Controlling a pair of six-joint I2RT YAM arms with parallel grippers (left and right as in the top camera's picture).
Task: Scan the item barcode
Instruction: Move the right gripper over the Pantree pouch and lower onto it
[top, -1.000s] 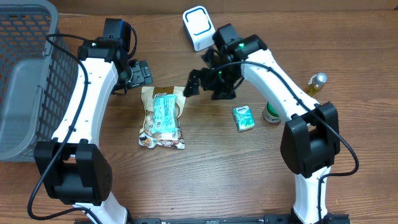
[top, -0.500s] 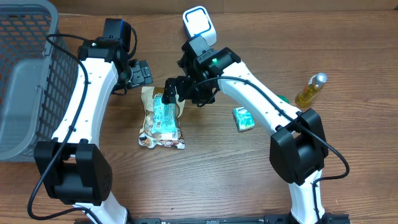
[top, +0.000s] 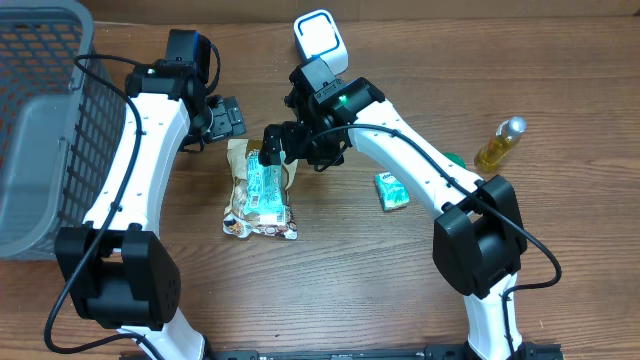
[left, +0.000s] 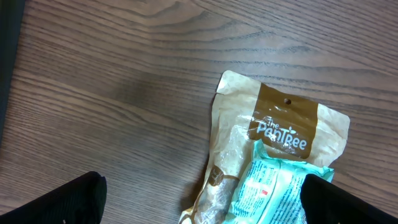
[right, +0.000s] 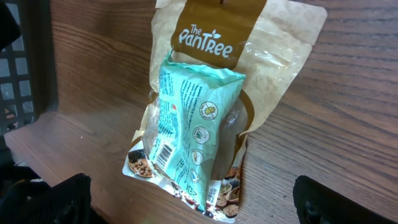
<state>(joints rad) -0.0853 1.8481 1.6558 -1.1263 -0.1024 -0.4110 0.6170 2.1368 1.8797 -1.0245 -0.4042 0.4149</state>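
Note:
A teal snack packet (top: 266, 180) lies on top of a brown "The PanTree" pouch (top: 240, 205) left of the table's middle. In the right wrist view a barcode (right: 163, 152) shows on the teal packet (right: 193, 124), with the pouch (right: 261, 62) under it. My right gripper (top: 296, 150) hovers open over the pouch's upper end, its jaws wide apart and empty (right: 196, 208). Just up and left of the pouch, my left gripper (top: 224, 118) stands open too (left: 202, 208), with the pouch (left: 280, 121) below it. A white scanner with a blue rim (top: 318, 38) sits at the back.
A grey mesh basket (top: 45, 60) fills the far left. A small green box (top: 392, 190) lies to the right of the pouch. Further right stands a yellow bottle (top: 498, 146), and something green (top: 453, 158) peeks out from behind the right arm.
My right arm swung left from the table's middle to above the pouch's upper end, then held still. The left arm has not moved.

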